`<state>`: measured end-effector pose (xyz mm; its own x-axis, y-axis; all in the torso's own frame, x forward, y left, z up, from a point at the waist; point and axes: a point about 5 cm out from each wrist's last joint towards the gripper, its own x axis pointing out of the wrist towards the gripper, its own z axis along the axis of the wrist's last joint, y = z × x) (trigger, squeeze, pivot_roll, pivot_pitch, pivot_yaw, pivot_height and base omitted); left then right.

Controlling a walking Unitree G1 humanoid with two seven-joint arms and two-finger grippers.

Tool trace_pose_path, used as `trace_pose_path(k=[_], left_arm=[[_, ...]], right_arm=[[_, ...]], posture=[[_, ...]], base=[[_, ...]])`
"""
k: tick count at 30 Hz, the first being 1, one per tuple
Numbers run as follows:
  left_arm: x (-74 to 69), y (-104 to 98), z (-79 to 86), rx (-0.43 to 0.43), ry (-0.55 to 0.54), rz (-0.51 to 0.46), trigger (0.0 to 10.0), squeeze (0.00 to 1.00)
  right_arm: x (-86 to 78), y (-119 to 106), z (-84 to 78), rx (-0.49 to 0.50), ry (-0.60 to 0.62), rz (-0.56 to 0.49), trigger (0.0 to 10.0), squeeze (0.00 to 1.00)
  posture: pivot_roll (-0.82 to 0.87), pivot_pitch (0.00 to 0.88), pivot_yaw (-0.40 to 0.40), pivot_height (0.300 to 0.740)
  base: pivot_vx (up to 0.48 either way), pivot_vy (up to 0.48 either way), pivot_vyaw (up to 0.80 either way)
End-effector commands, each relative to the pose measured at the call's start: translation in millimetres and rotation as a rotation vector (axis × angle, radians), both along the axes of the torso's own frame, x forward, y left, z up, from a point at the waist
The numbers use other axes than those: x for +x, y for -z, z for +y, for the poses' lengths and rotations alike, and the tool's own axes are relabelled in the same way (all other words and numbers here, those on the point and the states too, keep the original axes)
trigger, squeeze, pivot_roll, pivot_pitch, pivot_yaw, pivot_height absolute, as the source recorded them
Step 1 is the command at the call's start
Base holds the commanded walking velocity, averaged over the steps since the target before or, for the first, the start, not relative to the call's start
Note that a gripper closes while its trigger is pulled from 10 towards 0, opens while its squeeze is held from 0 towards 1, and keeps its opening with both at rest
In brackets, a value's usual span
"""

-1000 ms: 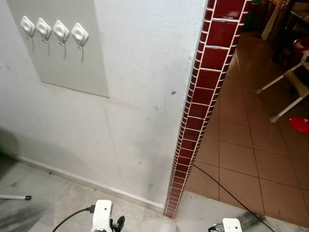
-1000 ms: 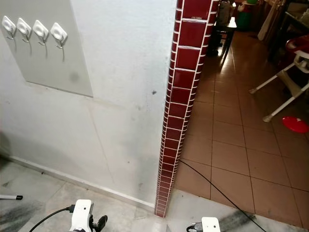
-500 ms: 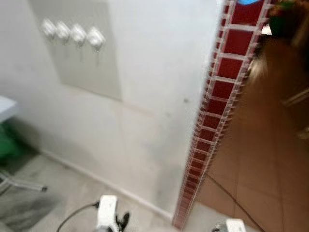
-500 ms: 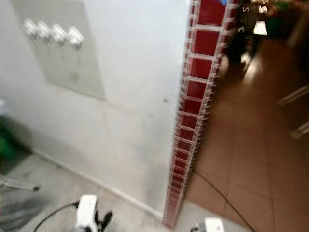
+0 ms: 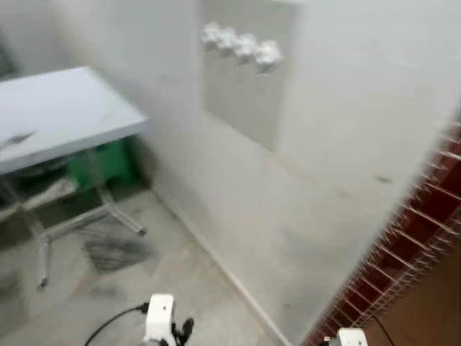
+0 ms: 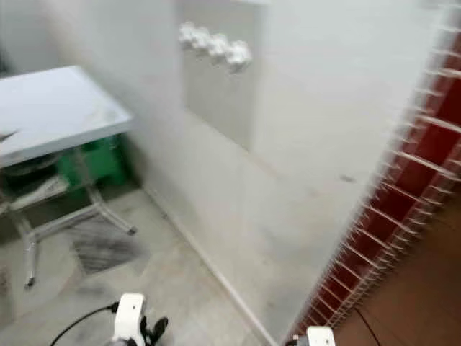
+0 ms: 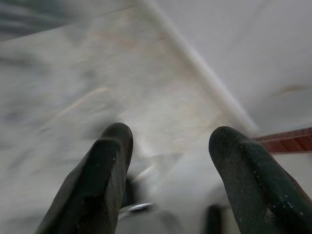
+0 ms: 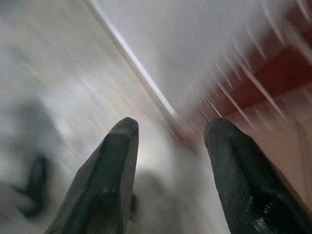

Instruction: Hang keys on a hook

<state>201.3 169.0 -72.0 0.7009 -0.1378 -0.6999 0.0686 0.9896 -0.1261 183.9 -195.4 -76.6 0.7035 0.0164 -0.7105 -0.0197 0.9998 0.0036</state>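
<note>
A row of several white hooks point(image 5: 241, 45) sits on a grey panel point(image 5: 245, 94) high on the white wall; the same hooks point(image 6: 215, 47) are blurred by motion. No keys can be made out. My left gripper point(image 7: 168, 151) hangs low over the pale floor, open, with nothing between its black fingers point(image 7: 105, 175). My right gripper point(image 8: 168, 141) is also open and empty, pointing at the floor near the wall's skirting. Both wrists point(image 5: 160, 321) show at the lower edge of the eye views.
A pale blue table point(image 5: 57, 112) on metal legs stands at the left, with a green object point(image 5: 101, 162) under it. A red-tiled column edge point(image 5: 418, 245) runs down at the right. Grey marble floor point(image 5: 144, 274) lies in front of me.
The whole picture has swung: the camera has turned left, so the hooks now sit right of centre, the table has come into view and the red column has slid to the right edge.
</note>
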Motion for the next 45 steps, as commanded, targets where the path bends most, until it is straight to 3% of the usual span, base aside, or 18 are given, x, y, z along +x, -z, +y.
trace_pose_path(k=[1, 35, 45], left_arm=[[6.1, -2.7, -12.8, -0.026, 0.011, -0.02, 10.0, 0.0], [16.8, -9.4, -15.1, -0.04, 0.007, -0.063, 10.0, 0.0], [19.1, -10.8, -16.6, -0.065, -0.008, -0.071, 10.0, 0.0]], right_arm=[[-13.5, 5.5, -9.2, -0.01, 0.02, 0.048, 10.0, 0.0], [-5.9, 2.7, -4.9, 0.01, 0.025, 0.026, 10.0, 0.0], [-2.7, 1.0, -4.0, 0.042, 0.04, 0.01, 10.0, 0.0]], posture=[[-0.01, 0.0, -0.049, 0.74], [-0.01, 0.0, -0.042, 0.74], [-0.01, 0.0, -0.042, 0.74]], base=[[0.0, 0.0, 0.8], [0.0, 0.0, 0.8], [0.0, 0.0, 0.0]])
